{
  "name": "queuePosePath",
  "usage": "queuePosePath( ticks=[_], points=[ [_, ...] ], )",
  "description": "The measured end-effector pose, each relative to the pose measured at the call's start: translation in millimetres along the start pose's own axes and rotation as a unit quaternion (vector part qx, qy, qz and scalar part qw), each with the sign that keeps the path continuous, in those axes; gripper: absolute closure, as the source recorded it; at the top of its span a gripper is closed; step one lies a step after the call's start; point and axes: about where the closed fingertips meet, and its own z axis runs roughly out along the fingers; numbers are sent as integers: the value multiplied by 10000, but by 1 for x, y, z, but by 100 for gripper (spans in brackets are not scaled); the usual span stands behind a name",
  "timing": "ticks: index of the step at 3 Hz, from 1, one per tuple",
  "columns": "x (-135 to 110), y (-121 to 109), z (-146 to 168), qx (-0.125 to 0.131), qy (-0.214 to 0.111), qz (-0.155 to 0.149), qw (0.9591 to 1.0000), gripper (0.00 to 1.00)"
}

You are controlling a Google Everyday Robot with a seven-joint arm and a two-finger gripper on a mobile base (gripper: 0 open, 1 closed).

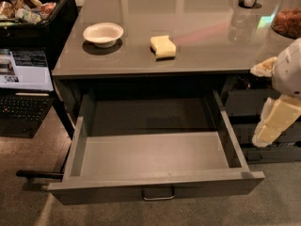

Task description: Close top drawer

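The top drawer (155,188) is a wide, dark grey drawer pulled far out from under the grey counter (207,55). Its inside is empty. A small metal handle (158,195) sits at the centre of its flat front panel. My gripper (272,125), cream-coloured below a white arm, hangs at the right edge of the view. It is beside the drawer's right wall, above floor level and apart from the drawer.
A white bowl (103,34) and a yellow sponge (163,46) lie on the counter. Narrower grey drawers (251,105) stand behind my gripper at the right. An open laptop (26,79) and a black bin of snacks (28,6) are at the left.
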Motion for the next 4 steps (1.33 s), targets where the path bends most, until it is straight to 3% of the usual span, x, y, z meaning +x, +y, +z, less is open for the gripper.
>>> queuePosePath(
  ticks=[2,3,4],
  points=[
    [48,54,117,-586,-874,269,9941,0],
    [61,78,155,-676,-1103,359,9909,0],
    [66,83,184,-574,-1112,359,9915,0]
  ],
)
